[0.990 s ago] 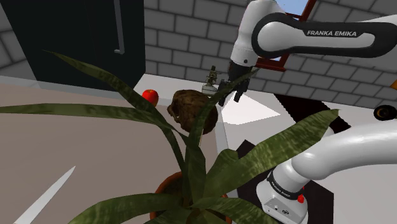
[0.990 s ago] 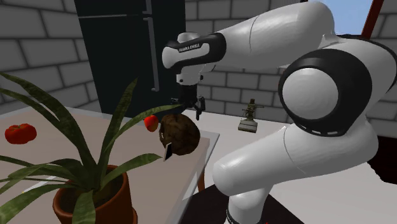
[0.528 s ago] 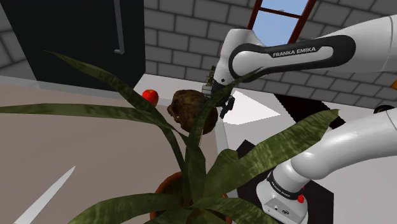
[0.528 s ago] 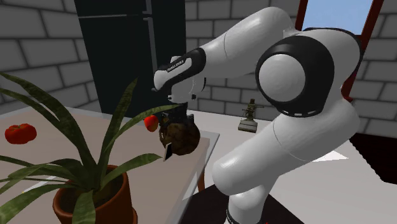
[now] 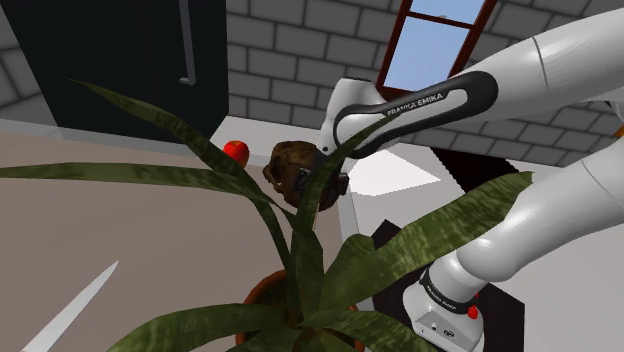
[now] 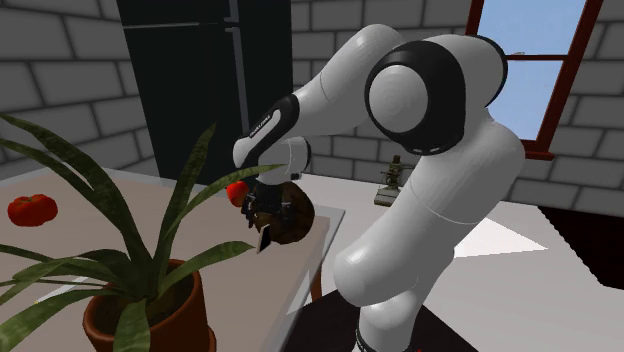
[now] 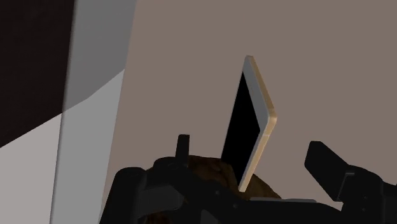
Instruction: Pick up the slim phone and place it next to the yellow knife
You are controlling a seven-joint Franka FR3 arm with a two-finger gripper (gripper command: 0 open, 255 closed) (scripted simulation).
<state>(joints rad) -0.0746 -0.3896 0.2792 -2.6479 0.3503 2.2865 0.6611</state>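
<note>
The slim phone [image 7: 251, 121], black-faced with a pale gold rim, stands on edge and leans against a brown lumpy object [image 7: 210, 168]. My black gripper [image 7: 251, 149] is open, and the phone's lower part sits between the fingers without either one touching it. In the shoulder view the gripper [image 5: 323, 187] is low at the brown lump [image 5: 288, 165], partly behind plant leaves. In the second exterior view the gripper [image 6: 262, 203] is pressed close over the lump [image 6: 285, 215], with a pale sliver of the phone [image 6: 264, 240] below it. A long pale blade [image 5: 80, 305] lies on the table's near part.
A big potted plant [image 5: 300, 260] spreads its long leaves in front of the arm. On the brown tabletop [image 5: 150, 230] rest a red tomato [image 5: 236, 150] and another tomato [image 6: 30, 208] farther off. Behind stand a small microscope [image 6: 392, 180] and a dark cabinet [image 5: 120, 60].
The arm has swung down and toward the shoulder view's left, bringing the gripper down to the brown lump and phone. The fingers stayed apart.
</note>
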